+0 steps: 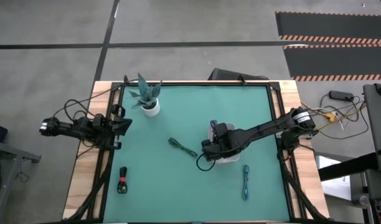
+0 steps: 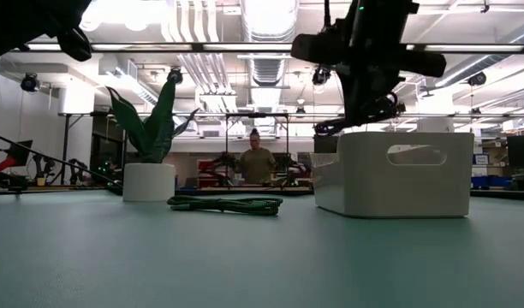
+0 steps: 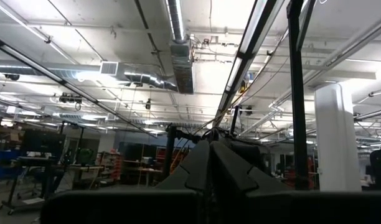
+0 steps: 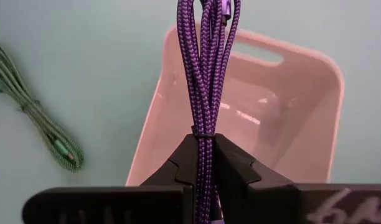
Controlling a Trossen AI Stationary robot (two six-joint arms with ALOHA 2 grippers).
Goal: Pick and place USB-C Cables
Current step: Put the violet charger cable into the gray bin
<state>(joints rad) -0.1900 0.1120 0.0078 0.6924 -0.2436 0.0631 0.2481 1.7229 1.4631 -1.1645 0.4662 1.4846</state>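
We see the right gripper (image 4: 205, 163) hanging over the white tray (image 1: 223, 158), its two dark wedge-shaped fingers pinched tight on a braided cable bundle (image 4: 208, 62) that looks purple in the right wrist view. The strands run in long parallel loops, woven in a fine herringbone pattern, and a thin tie cinches them just where the fingers meet. In the high view the same gripper (image 1: 207, 148) sits near the middle of the counter (image 1: 159, 180), above the tray's left edge.

The tray (image 4: 302, 124) is a smooth, glossy plastic bin with rounded corners, sloping walls and an oval handle slot cut through its end walls; in the low view the tray (image 2: 395, 175) stands with straight matte sides on the teal mat.

The green cable (image 1: 182, 147) lies just left of the tray, apart from it, a slim ropy bundle stretched diagonally; its braid (image 4: 35, 118) shows clearly from the right wrist. The black-and-red cable (image 1: 122, 180) rests near the counter's front left edge, short and compact. The teal cable (image 1: 246, 182) lies in front of the tray, thin and straight.

The left gripper (image 3: 210, 168) waits at the counter's left edge with its fingers pressed together, holding nothing. A spiky potted plant (image 1: 148, 97) in a white cylindrical pot stands at the back left.
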